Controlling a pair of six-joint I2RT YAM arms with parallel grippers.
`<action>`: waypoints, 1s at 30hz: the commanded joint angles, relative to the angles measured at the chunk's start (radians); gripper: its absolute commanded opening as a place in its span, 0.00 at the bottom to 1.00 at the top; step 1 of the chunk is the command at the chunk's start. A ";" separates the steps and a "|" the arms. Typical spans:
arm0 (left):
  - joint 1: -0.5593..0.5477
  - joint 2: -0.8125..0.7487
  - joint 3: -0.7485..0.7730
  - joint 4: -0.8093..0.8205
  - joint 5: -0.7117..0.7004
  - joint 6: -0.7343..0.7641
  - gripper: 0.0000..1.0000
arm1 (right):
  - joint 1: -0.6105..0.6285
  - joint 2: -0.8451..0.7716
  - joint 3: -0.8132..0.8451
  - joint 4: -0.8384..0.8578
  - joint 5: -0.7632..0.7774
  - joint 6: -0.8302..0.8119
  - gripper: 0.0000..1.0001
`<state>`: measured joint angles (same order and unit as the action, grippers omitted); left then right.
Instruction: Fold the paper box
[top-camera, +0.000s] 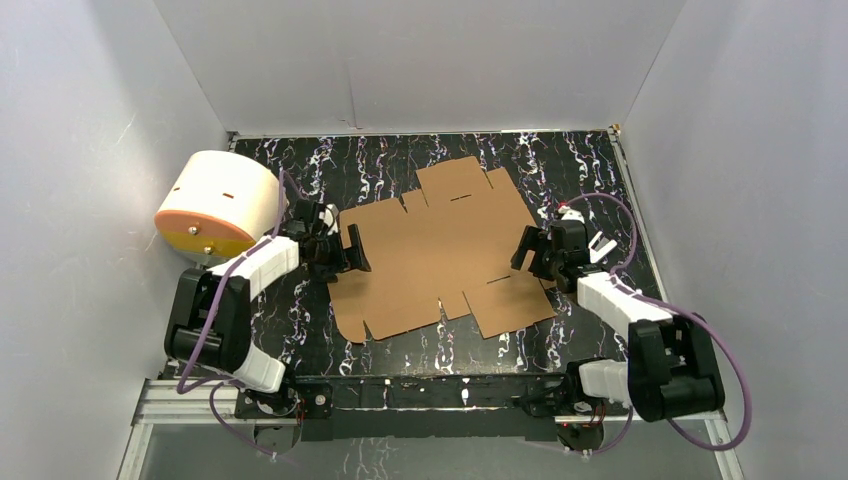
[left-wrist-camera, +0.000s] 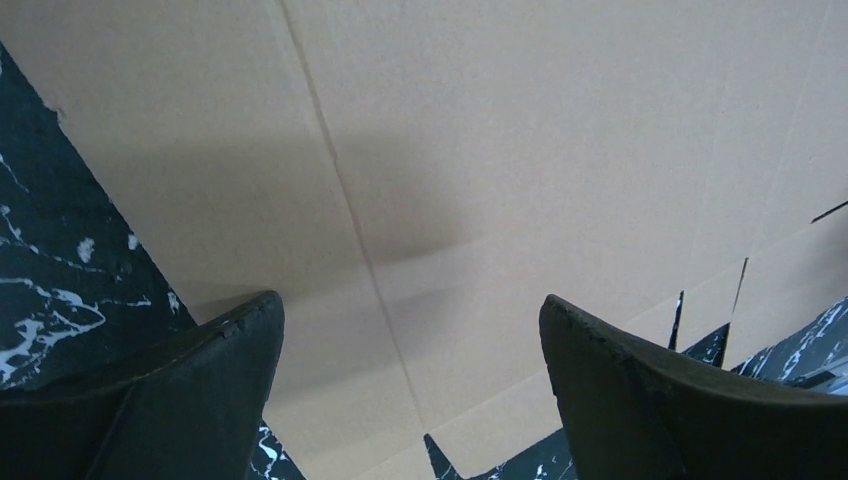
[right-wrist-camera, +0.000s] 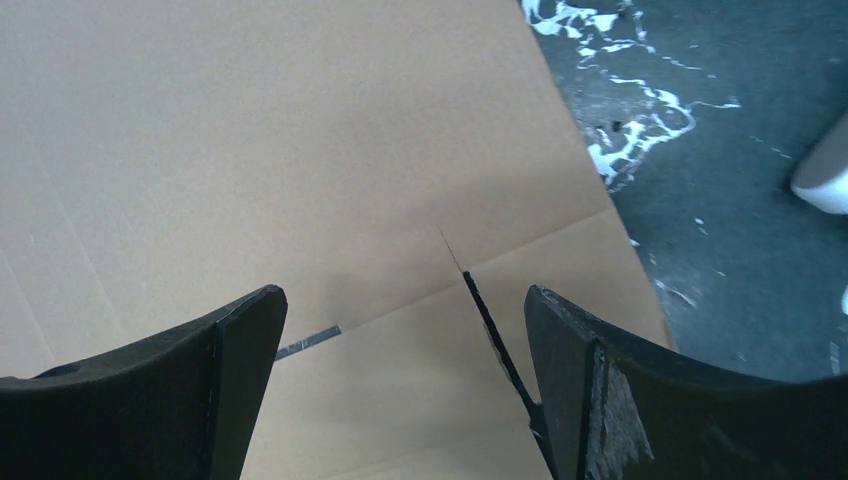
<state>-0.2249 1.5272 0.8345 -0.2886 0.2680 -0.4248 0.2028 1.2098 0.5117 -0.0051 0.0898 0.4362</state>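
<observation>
L arm (top-camera: 245, 275) bent at elbow, stretched fwd and inward; L gripper (top-camera: 352, 250) held low, jaws spread wide. R arm (top-camera: 622, 302) bent likewise, angled inward; R gripper (top-camera: 524, 252) held low, jaws also spread wide.

1. The top camera looks steeply down from high on the near side, over the whole black marbled table (top-camera: 585, 165).
2. Each wrist camera looks closely past its dark fingers (left-wrist-camera: 180, 400) onto the flat brown cardboard sheet (left-wrist-camera: 500, 150).
3. All views share this sheet.
</observation>
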 joint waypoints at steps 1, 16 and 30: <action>-0.008 -0.053 -0.051 -0.039 0.049 -0.053 0.96 | -0.005 0.087 0.030 0.128 -0.080 0.011 0.99; -0.159 -0.252 -0.252 -0.022 0.157 -0.242 0.96 | -0.005 0.443 0.249 0.231 -0.187 -0.075 0.99; -0.389 -0.395 -0.239 -0.012 0.081 -0.372 0.96 | -0.003 0.610 0.511 0.313 -0.439 -0.164 0.99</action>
<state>-0.6071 1.1706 0.5129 -0.2413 0.3847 -0.7944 0.1921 1.8259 0.9516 0.2890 -0.2604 0.2993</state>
